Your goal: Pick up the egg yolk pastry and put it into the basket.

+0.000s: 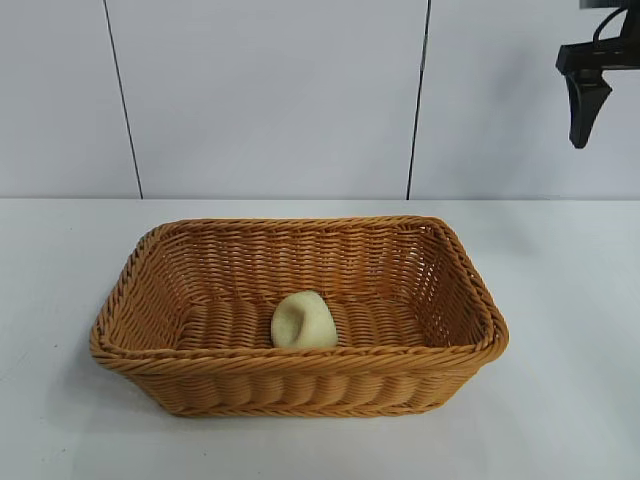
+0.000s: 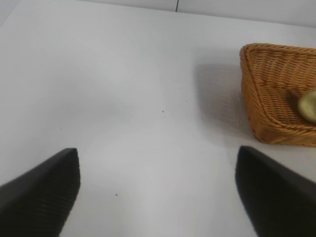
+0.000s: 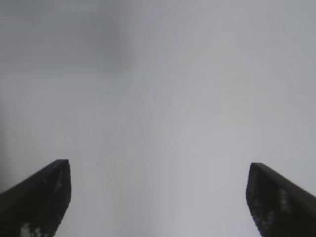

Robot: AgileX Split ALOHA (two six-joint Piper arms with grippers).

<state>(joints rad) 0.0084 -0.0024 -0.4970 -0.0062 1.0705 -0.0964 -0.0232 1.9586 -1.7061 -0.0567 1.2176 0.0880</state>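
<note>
The egg yolk pastry (image 1: 303, 322), a small pale yellow-green lump with a dent, lies on the floor of the basket (image 1: 300, 227), near its front wall. The basket is a large orange-tan wicker one in the middle of the white table. In the left wrist view the basket (image 2: 269, 74) shows with the pastry (image 2: 309, 105) inside. My right gripper (image 1: 585, 125) hangs high at the upper right, well above and to the right of the basket; in its own view it (image 3: 159, 170) is open and empty. My left gripper (image 2: 157, 158) is open and empty over bare table beside the basket.
The white table (image 1: 80, 250) spreads around the basket on all sides. A pale panelled wall (image 1: 270, 100) stands behind it. Nothing else lies on the table.
</note>
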